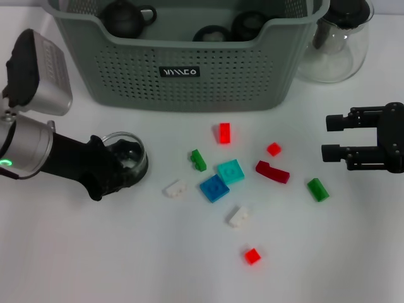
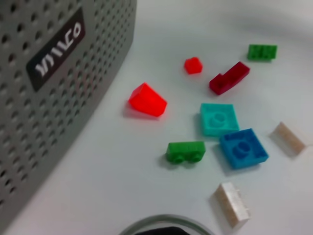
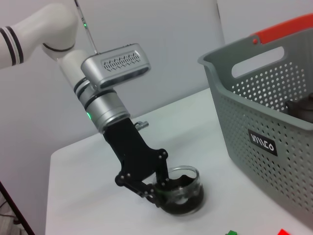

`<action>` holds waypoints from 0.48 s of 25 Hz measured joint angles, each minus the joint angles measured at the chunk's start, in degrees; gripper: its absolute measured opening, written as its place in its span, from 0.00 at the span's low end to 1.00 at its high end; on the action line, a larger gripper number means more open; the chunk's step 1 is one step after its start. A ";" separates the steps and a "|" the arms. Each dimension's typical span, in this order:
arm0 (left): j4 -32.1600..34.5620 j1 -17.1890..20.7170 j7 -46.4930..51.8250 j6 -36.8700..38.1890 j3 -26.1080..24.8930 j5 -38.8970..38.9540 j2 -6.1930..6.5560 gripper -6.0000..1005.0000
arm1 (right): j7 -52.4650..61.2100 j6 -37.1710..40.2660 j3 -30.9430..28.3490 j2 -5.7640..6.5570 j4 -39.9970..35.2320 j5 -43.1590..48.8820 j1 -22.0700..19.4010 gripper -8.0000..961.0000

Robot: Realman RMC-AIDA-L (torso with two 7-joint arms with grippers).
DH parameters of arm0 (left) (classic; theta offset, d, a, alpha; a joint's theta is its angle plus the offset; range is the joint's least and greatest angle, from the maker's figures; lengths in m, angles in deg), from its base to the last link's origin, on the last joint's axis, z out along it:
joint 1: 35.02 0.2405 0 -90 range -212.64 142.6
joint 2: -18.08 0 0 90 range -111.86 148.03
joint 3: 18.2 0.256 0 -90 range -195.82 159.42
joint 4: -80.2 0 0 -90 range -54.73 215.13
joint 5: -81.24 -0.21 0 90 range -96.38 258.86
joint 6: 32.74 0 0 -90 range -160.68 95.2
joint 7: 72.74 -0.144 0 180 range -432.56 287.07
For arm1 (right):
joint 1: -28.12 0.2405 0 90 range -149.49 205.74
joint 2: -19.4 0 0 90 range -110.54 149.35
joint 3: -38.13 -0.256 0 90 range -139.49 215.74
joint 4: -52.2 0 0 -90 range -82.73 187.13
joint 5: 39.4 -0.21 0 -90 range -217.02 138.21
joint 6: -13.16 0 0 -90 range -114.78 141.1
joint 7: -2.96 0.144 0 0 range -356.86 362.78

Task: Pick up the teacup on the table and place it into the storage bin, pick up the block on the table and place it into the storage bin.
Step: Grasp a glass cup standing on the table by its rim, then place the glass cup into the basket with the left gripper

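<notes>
Your small clear glass teacup [image 1: 126, 154] is sitting on the white table [image 1: 95, 265] just left of the scattered blocks, with the left gripper [image 1: 112, 169] clamping its rim for lifting. The perforated grey-green plastic storage bin [image 1: 189, 69] is waiting behind, while the right gripper [image 1: 334, 137] is hovering parted beside the blocks, holding nothing.

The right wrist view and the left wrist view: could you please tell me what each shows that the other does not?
Of the two, only the right wrist view shows the left gripper at the teacup, one finger inside its rim. Of the two, only the left wrist view shows most of the scattered blocks, such as the teal block and blue block. Both show the storage bin and its label.
</notes>
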 joint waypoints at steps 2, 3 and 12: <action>0.90 0.03 0.01 1.43 -0.30 0.10 0.00 0.23 | 0.00 0.00 0.00 0.00 0.00 0.00 0.00 0.71; 1.06 -0.04 0.02 2.13 -0.58 0.20 0.06 0.19 | 0.00 0.00 0.00 0.00 0.00 0.00 0.00 0.71; -0.71 -2.57 -3.41 16.10 -9.20 6.19 2.03 0.06 | 0.00 0.05 0.00 0.08 0.04 0.00 -0.05 0.71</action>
